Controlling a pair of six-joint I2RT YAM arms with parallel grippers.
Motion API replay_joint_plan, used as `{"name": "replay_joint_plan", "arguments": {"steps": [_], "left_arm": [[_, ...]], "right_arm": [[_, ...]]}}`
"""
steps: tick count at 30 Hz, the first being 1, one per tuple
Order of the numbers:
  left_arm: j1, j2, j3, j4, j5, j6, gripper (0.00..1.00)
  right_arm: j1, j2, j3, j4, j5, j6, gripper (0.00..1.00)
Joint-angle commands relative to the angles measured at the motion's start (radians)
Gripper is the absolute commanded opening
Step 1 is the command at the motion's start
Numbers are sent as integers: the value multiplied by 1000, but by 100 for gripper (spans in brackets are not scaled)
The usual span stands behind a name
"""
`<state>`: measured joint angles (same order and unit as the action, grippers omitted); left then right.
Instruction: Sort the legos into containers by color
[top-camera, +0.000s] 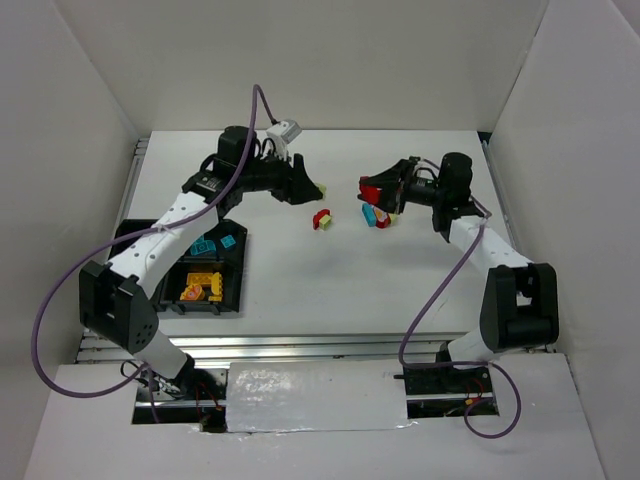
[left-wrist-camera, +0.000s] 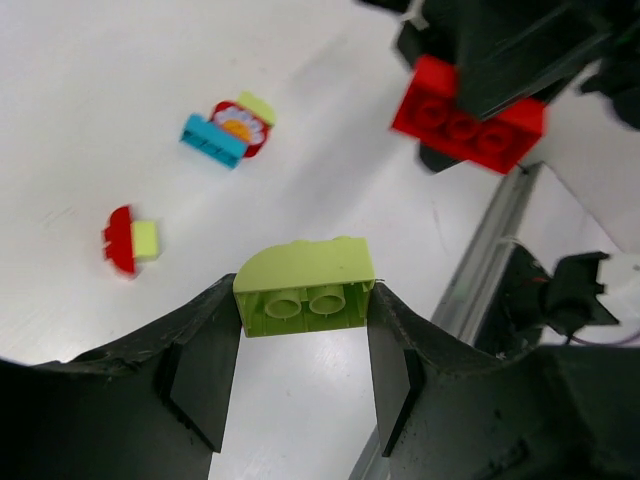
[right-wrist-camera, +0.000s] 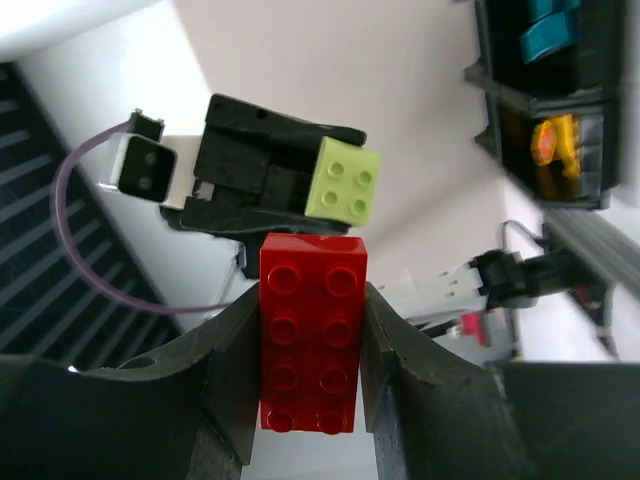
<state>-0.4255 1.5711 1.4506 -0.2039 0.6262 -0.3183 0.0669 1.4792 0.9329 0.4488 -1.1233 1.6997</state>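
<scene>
left gripper: fingers clamped on lime brick, held up off the table, right of the tray; likely mid-carry to a compartment.
right gripper: pinching red brick by its long sides, raised, farther right of the tray.
tray contents: cyan bricks in a far compartment, orange-yellow pieces in a near one; the rest is hidden.
loose legos: red-lime piece and mixed cluster, right of the tray, unsorted.

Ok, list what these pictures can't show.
Tray: top view, the left arm covers much of it.
Tray again: right wrist view, cut off by the picture's edge.
Brick pile mid-table: top view, too small to count.
Red brick: left wrist view, slightly blurred.
</scene>
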Motion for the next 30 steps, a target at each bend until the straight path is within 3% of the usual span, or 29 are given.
{"name": "replay_joint_plan", "arguments": {"steps": [1, 2, 5, 8, 18, 22, 25, 30], "left_arm": [[16, -40, 36, -92, -199, 10, 0], [36, -45, 33, -136, -251, 8, 0], [92, -59, 28, -228, -374, -30, 0], [161, -69, 31, -339, -453, -90, 0], [362, -86, 37, -617, -756, -217, 0], [529, -53, 36, -744, -827, -284, 0], [609, -28, 25, -772, -867, -337, 0], [633, 44, 46, -747, -913, -398, 0]], "right_arm": [[-18, -40, 178, -377, 55, -330, 0], [-19, -37, 228, -618, 91, -527, 0], [-18, -20, 391, -946, 244, -797, 0], [-19, -34, 432, -1045, 336, -889, 0], [-19, -66, 406, -1090, 436, -977, 0], [-16, -68, 443, -1147, 510, -1043, 0], [-7, -62, 463, -1164, 543, -1068, 0], [20, -43, 506, -1194, 563, -1100, 0]]}}
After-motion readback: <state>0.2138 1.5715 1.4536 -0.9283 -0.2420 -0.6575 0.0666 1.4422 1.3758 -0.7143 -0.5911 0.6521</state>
